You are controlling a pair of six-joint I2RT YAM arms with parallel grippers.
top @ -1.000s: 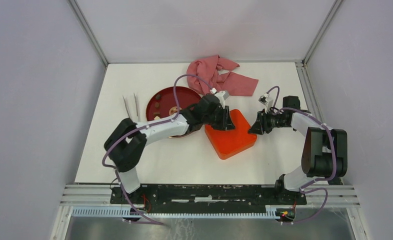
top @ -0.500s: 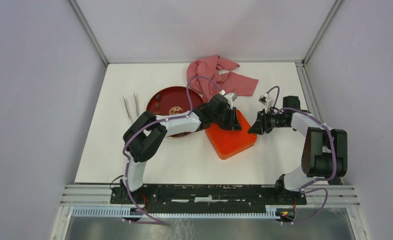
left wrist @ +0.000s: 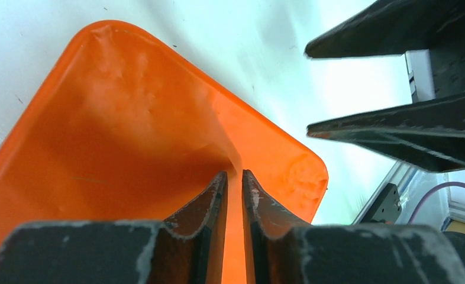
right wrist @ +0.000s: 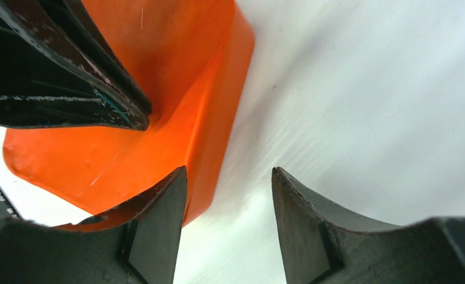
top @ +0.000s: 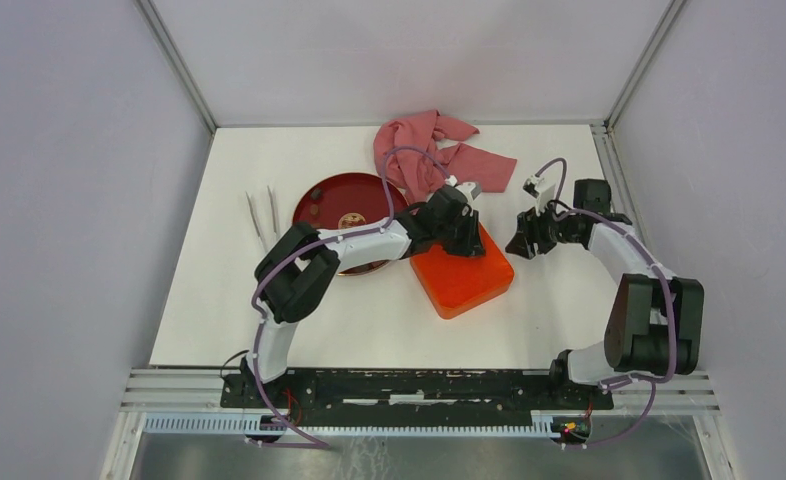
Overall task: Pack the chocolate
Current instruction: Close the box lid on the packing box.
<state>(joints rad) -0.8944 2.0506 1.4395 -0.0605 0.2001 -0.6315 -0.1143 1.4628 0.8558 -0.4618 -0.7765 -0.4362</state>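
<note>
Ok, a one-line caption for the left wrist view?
Left gripper, shut, close over the orange tin; the open right gripper hangs beyond its corner.

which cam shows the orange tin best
The top external view: the orange tin shows nearly whole on the table, with only its far corner hidden under the left gripper. The left wrist view gives a cropped close-up of its top. The right wrist view shows just one side and a corner.

On the bench (top: pixel 369 320) are laid an orange tin (top: pixel 466 283), a red plate (top: pixel 307 203), a pink cloth (top: pixel 431 148) and two sticks (top: pixel 262 212).
</note>
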